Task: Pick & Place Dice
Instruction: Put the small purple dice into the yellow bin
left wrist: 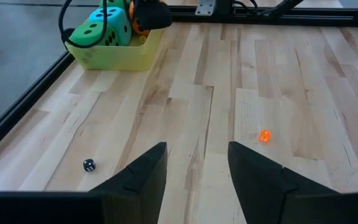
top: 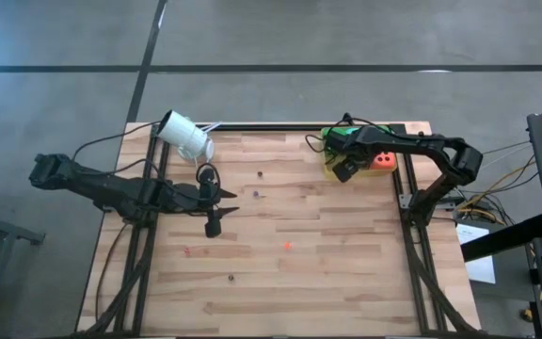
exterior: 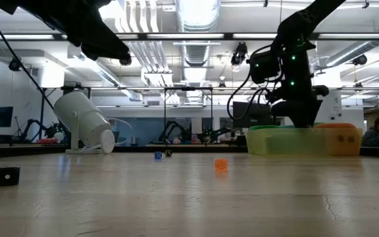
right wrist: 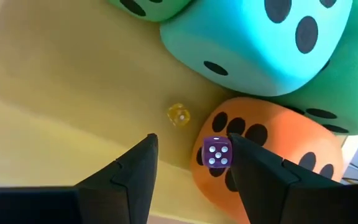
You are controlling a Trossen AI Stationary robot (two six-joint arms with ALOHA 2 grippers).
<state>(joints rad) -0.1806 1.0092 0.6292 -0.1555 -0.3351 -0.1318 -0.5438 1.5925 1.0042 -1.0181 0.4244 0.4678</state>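
Observation:
The soft dice lie in a yellow bin (top: 331,166) at the table's far right. In the right wrist view, a teal one (right wrist: 260,43) lies beside an orange one (right wrist: 278,162), between two green ones (right wrist: 157,6) (right wrist: 344,81). My right gripper (right wrist: 191,168) hangs open over them, pointing down into the bin (right wrist: 55,93). A tiny purple die (right wrist: 217,152) shows at the inner side of one finger. A tiny yellow die (right wrist: 179,115) lies on the bin floor. My left gripper (left wrist: 196,177) hovers open above bare table at the left. My right gripper has the tiny purple die (right wrist: 217,152) right at the inner edge of one finger (right wrist: 253,168), with open room to the other finger. I cannot tell whether that finger touches the die.
Tiny dice lie scattered on the wood: an orange one (left wrist: 265,135), a dark one (left wrist: 89,165), a blue one (exterior: 158,156), a black one (exterior: 7,175). A white cylinder (top: 184,137) lies tipped at the far left. An orange soft die lies in the bin.

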